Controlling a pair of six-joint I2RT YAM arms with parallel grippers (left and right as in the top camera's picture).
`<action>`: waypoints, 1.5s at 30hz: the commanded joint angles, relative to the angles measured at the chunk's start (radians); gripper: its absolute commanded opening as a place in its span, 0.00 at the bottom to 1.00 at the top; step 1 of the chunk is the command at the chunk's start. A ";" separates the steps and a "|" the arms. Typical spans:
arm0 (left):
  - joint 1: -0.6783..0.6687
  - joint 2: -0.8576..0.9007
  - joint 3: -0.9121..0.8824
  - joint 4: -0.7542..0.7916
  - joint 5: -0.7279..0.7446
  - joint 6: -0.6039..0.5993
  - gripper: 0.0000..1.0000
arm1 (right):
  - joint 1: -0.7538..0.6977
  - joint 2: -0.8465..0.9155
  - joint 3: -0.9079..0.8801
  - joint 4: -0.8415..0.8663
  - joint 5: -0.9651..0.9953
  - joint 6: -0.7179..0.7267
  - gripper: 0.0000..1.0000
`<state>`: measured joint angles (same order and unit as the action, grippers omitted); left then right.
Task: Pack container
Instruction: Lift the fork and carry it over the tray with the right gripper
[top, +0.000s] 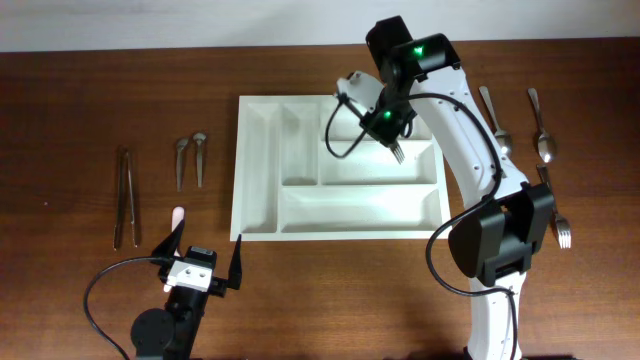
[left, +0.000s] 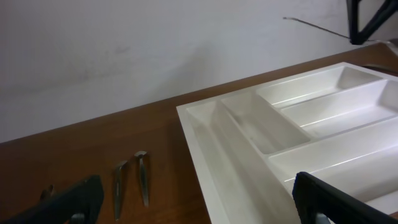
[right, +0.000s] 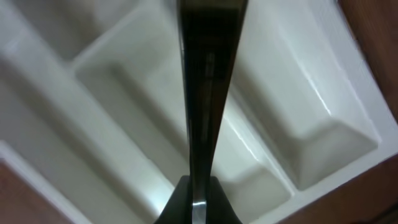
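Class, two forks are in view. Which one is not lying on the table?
The fork held by the right tool above the white tray; the other fork lies flat on the table, right of the tray.

The white container (left: 323, 106) lies on the brown table (left: 93, 143), its compartments running off to the right. Near its left wall, apart from it, two small metal utensils (left: 130, 180), perhaps spoons, lie side by side. The left gripper (left: 198, 186) has its dark fingers spread wide at the bottom corners.
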<state>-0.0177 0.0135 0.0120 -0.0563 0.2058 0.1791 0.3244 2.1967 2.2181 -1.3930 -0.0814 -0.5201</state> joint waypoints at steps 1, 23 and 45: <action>-0.004 -0.008 -0.003 -0.005 0.000 -0.005 0.99 | 0.005 0.005 0.018 0.031 -0.024 0.304 0.04; -0.004 -0.008 -0.003 -0.005 0.000 -0.005 0.99 | -0.006 0.018 -0.003 0.251 0.067 1.679 0.04; -0.004 -0.008 -0.003 -0.005 0.000 -0.005 0.99 | -0.026 0.090 -0.003 0.031 0.050 2.128 0.04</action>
<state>-0.0177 0.0135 0.0120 -0.0566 0.2062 0.1791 0.3080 2.2845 2.2150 -1.3540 -0.0387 1.5658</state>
